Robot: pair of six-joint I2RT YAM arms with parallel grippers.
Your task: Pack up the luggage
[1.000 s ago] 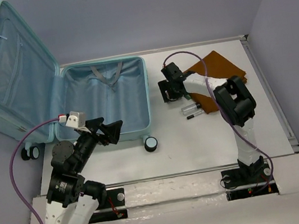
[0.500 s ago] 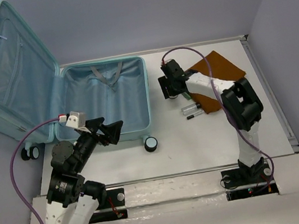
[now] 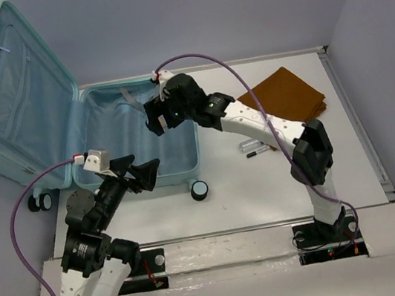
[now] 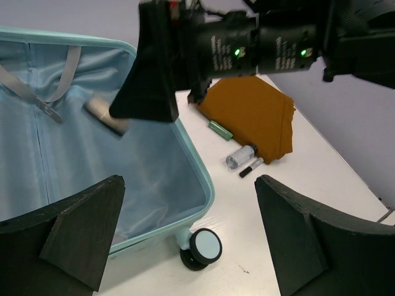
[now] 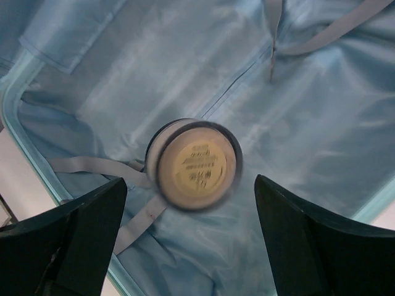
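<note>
Over case: right pincer (image 3: 156, 121) hangs above the far half of the open base, slanted toward the left.
Right jaws: wide apart, nothing held.
Jar (image 5: 193, 165): round, with its cream end and printed label facing my right wrist cam. It sits between my two fingers (image 5: 62, 246) in that view and touches neither. It is blurred, so I can't tell if it's on the lining (image 5: 296, 123) or in the air.
Left cam: the same jar shows as a grey smear inside the base, near a grey strap (image 4: 24, 89).
Case (image 3: 116, 134): on the left part of the table (image 3: 264, 190). The base lies flat and open. Mint ribbed shell, light blue inside.
Lid (image 3: 16, 94): propped up on the left, reaching past the table edge.
Wheel (image 3: 199, 189): black and white, at the base's near right corner.
Left pincer (image 3: 139, 171): hovers at the base's near rim, aimed across the case toward the far right.
Left jaws: wide apart, nothing held.
Cloth (image 3: 287, 96): brown, folded, on the far right of the table, apart from the case.
Bottle (image 3: 251, 142): clear, lying at the cloth's near corner.
Marker (image 3: 257, 152): black, just beside the bottle on its near side.
Tube (image 4: 219, 129): green, lying between the case rim and the cloth.
</note>
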